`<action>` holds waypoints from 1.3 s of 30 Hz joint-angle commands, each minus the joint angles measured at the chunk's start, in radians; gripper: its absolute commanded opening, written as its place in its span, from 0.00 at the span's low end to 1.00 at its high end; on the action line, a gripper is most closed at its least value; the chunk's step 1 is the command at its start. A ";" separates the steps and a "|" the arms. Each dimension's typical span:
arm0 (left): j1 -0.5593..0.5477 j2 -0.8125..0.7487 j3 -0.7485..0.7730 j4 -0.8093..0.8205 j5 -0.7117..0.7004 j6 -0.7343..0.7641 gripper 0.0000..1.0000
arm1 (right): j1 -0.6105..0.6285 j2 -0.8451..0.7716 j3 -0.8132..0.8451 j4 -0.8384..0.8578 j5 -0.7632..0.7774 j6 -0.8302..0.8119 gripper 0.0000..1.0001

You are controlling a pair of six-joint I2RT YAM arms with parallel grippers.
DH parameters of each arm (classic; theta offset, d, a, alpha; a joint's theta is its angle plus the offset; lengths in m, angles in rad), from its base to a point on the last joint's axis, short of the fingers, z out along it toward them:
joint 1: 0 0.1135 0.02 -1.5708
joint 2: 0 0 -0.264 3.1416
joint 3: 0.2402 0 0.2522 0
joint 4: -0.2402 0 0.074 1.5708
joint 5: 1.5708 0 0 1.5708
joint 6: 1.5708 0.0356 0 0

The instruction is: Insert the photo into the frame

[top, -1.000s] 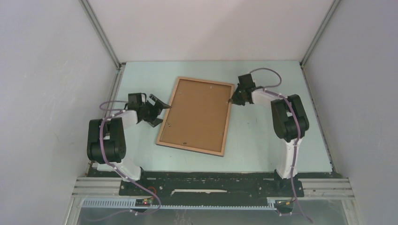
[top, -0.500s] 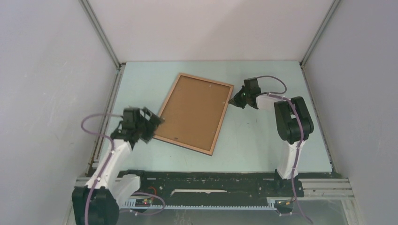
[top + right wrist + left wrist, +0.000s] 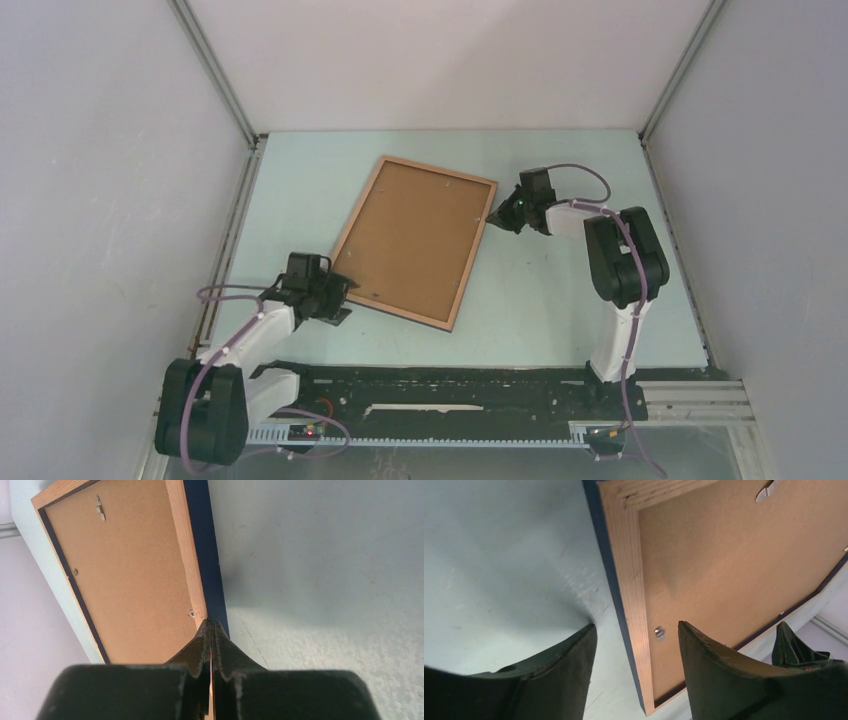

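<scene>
While the frame (image 3: 626, 580) lies back-up on the counter (image 3: 560, 310), left fingers (image 3: 549, 680) spread over its rim; right fingers (image 3: 200, 650) pressed together at its edge.

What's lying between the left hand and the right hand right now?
Only the frame, wood face up with a brown backing board inside it. The top external view shows it spanning the gap from the left hand to the right hand.

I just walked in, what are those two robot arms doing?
They're working on a picture frame lying face down on the table, with its brown backing board facing up. The right gripper is shut, its tips against the frame's right edge. The left gripper is open, straddling the near left edge.
</scene>
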 commanded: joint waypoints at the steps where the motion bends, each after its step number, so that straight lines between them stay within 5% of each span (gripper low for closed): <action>1: -0.008 0.071 0.060 0.063 -0.054 -0.004 0.65 | 0.006 -0.070 -0.023 -0.013 0.049 -0.048 0.00; 11: -0.004 0.322 0.250 -0.073 -0.150 0.436 0.40 | 0.007 -0.199 -0.023 -0.118 0.203 -0.200 0.12; 17: -0.004 0.541 0.479 -0.191 -0.109 0.769 0.20 | -0.004 -0.238 -0.019 -0.121 0.223 -0.310 0.46; 24: -0.019 0.636 0.631 -0.270 -0.171 1.052 0.13 | -0.018 -0.092 0.208 -0.252 0.115 -0.502 0.77; 29: -0.035 0.637 0.622 -0.231 -0.201 1.094 0.12 | -0.019 0.164 0.607 -0.589 0.131 -0.597 0.81; 39: -0.014 0.771 0.789 -0.298 -0.219 1.105 0.09 | -0.020 0.267 0.715 -0.689 0.171 -0.598 0.82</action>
